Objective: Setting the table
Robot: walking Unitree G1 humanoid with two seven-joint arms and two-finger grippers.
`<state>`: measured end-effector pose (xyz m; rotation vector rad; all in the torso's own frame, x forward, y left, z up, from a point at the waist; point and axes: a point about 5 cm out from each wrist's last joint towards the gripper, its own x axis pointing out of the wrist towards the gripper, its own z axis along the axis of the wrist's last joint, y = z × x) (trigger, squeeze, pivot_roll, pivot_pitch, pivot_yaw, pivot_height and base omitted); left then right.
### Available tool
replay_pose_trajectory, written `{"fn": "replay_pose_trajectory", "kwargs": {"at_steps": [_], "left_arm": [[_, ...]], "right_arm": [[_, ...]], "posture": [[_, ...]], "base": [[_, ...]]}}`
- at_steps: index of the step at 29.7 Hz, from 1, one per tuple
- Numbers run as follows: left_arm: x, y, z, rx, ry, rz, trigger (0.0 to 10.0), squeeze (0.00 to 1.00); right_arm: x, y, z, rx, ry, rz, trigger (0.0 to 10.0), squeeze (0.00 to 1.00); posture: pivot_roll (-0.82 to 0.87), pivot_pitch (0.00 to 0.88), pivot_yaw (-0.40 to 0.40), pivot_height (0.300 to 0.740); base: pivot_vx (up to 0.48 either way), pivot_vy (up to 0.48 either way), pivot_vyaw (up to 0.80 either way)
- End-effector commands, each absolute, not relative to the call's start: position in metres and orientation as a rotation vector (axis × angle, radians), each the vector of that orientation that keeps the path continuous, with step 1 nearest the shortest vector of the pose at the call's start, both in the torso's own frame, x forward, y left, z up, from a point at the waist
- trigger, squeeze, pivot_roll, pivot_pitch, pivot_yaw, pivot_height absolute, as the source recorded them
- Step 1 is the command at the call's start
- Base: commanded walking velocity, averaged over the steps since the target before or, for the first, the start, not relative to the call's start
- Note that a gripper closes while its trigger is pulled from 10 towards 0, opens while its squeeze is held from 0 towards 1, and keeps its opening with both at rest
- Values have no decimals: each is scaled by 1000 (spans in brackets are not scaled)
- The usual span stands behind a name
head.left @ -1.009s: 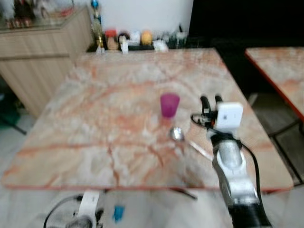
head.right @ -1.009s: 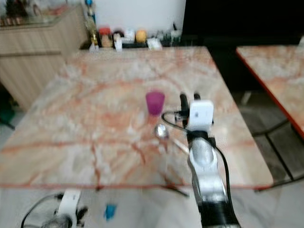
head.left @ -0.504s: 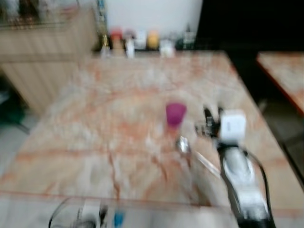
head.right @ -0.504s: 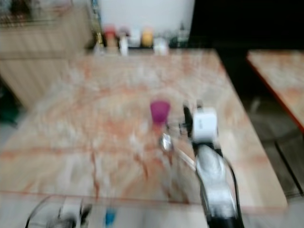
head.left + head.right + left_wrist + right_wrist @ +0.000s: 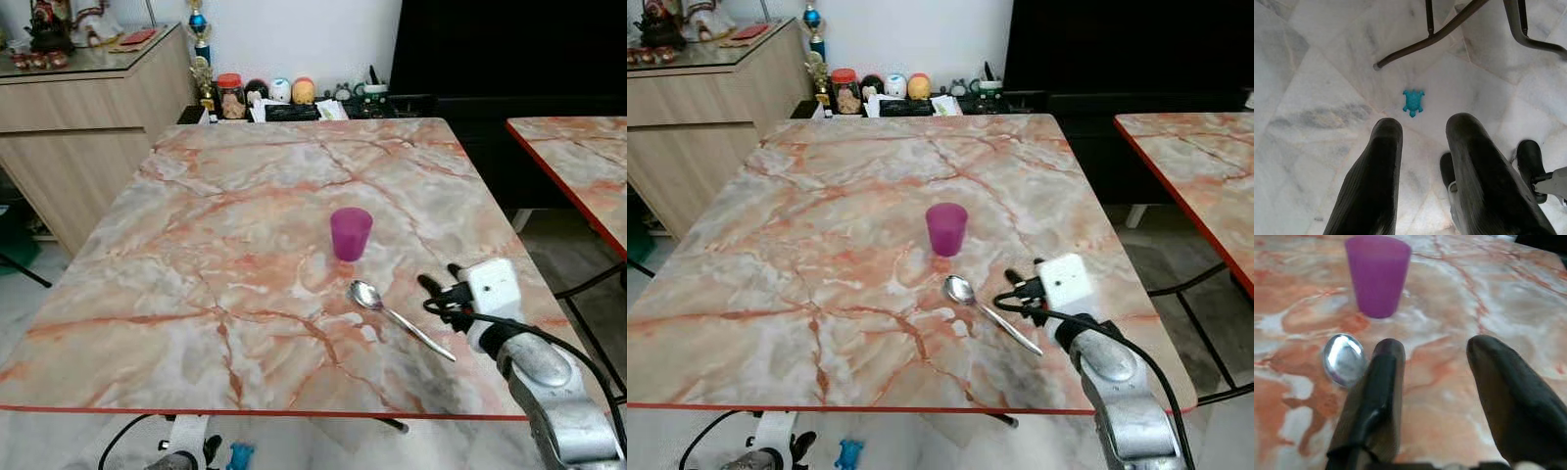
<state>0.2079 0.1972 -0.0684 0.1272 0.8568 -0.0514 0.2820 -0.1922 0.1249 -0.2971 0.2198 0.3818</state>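
Spoon [image 5: 397, 315] lies flat on the marble worktop [image 5: 245, 225], bowl toward the purple cup [image 5: 350, 233], handle running diagonally back toward my right tool [image 5: 441, 286]. That tool hovers just beside the spoon, fingers spread wide, empty; in its wrist view the spoon bowl sits just outside one finger. Right arm is clearly the nearer. Cup stands upright just beyond the bowl, close enough to bump. Left tool [image 5: 1422, 171] hangs open over the floor by a blue toy turtle [image 5: 1413, 102].
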Motion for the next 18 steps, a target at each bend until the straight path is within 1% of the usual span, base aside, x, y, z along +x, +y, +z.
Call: {"fn": "replay_pose_trajectory", "kwargs": {"at_steps": [1,2,4,5,6,7,9,11,14,18], "left_arm": [[204,198,-71,135,885,-61,10000,0],[204,198,-71,133,886,-62,10000,0],[204,198,-71,130,885,-60,10000,0],[204,197,-71,125,885,-57,10000,0],[204,197,-71,124,886,-56,10000,0],[203,197,-71,122,887,-55,10000,0],[203,197,-72,120,888,-53,10000,0],[203,197,-72,118,890,-52,10000,0],[202,198,-72,117,892,-50,10000,0],[202,198,-72,116,893,-46,10000,0]], "right_arm": [[284,-186,122,-322,252,458,10000,1000],[284,-182,119,-294,274,517,10000,1000],[283,-181,117,-251,286,540,10000,1000],[283,-182,111,-268,317,560,10000,1000],[283,-184,107,-298,338,568,10000,914],[285,-185,105,-297,348,557,10000,0],[288,-188,102,-287,364,535,10000,0],[291,-188,99,-233,389,539,10000,0],[292,-188,95,-233,409,575,10000,0],[300,-191,95,-231,404,571,10000,0]], "posture": [[-53,0,43,740],[-48,0,40,740],[-46,0,40,740],[-38,0,37,740],[-38,0,37,740],[-38,0,36,740],[-40,0,36,740],[-38,0,35,740],[-35,0,36,740],[-30,0,38,740]], "base": [[0,0,0],[0,0,0],[0,0,0],[0,0,0],[0,0,0],[0,0,0],[0,0,0],[0,0,0],[0,0,0],[0,0,0]]}}
